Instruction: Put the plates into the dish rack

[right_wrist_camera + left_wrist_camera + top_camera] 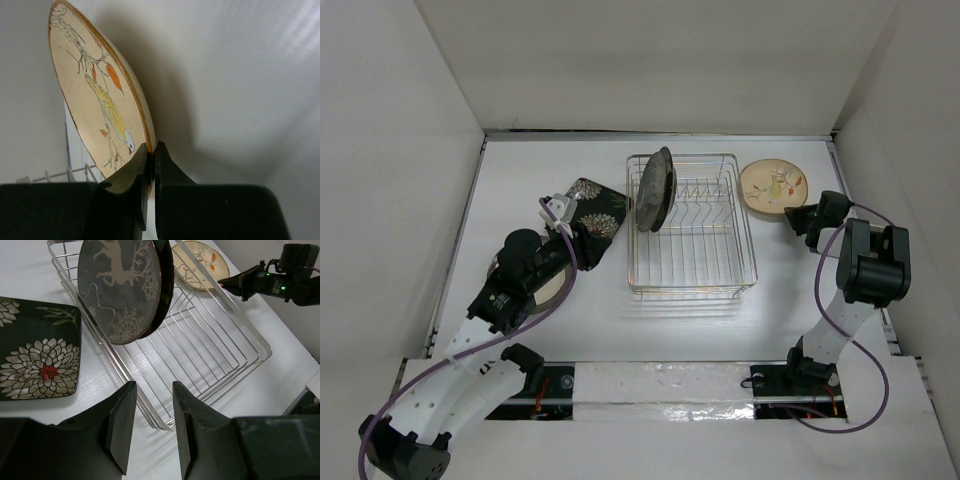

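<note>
Smack in the middle of the white bench (520, 170) sits the chrome wire dish rack (720, 255), so I'll place everything off that. Left arm (470, 370) reaches up along the rack's left side, and the right arm (865, 265) stands off to the rack's right, bent toward its far right corner. Two plates are loaded so far, a second dark one right behind the first: the dark grey deer plate (654, 190) stands on edge in the rack's far left end, leaning a bit, and the left wrist view shows its deer and snowflake side. The black square plate (598, 212) with the white flowers lies flat on the bench just left of the rack, with part of it hidden under the left arm's wrist. The tan plate (772, 186) with the sprig and little bird is just outside the rack's far right corner, and I can't tell whether it's resting on the bench or lifted a touch. A brown-rimmed plate (552, 288) with a cream middle peeks out from under the left arm, further left of the rack, mostly covered up. The right fingers (144, 167) are squeezed nearly together, pinching the tan plate by its rim. The left fingers (125, 425) are spread apart with nothing between them, hanging over the bench right by the rack's left rail, next to the square plate.
</note>
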Available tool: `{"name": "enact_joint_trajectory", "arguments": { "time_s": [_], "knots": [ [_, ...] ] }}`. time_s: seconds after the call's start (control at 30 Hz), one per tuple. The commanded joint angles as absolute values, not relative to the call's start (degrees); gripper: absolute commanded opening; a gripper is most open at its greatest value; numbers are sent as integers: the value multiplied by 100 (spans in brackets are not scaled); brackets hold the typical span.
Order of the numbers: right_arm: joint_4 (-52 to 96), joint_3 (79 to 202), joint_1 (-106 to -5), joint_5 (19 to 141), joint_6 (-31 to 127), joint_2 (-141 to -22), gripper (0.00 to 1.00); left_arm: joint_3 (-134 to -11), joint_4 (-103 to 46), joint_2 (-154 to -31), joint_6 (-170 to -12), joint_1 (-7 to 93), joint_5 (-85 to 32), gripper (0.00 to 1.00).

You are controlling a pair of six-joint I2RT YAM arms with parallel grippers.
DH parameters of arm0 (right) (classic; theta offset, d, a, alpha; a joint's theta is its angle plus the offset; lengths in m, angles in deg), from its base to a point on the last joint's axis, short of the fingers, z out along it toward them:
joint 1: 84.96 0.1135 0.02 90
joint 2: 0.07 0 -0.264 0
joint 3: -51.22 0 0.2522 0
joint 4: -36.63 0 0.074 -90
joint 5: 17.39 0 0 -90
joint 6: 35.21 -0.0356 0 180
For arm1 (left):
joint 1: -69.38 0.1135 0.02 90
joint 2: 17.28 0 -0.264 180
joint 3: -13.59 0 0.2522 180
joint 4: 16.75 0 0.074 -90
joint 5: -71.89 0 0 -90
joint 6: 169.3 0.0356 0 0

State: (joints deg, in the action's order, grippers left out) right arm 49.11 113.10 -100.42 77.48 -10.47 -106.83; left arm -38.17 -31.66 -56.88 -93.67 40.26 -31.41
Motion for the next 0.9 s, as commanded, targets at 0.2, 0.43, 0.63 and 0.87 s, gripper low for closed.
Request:
{"name": "enact_joint_trajectory", "arguments": {
  "time_s": [0.2, 0.43, 0.63, 0.87],
  "knots": [
    [4969, 10954, -9763, 5989, 10, -7518, 0, -4025, -2998, -5710, -9318, 4047, -3269, 32],
    [4045, 11964, -8260, 4283, 1934, -6564, 0, -4026, -3007, -5622, -9292, 4047, -3199, 33],
    [3149, 13080, -7198, 4088, 2770, -6792, 0, -4043, -3016, -5569, -9301, 4047, -3234, 33],
    [2035, 14223, -6072, 3264, 3413, -7618, 0, -4034, -2990, -5429, -9318, 4047, -3296, 34]
  ]
}}
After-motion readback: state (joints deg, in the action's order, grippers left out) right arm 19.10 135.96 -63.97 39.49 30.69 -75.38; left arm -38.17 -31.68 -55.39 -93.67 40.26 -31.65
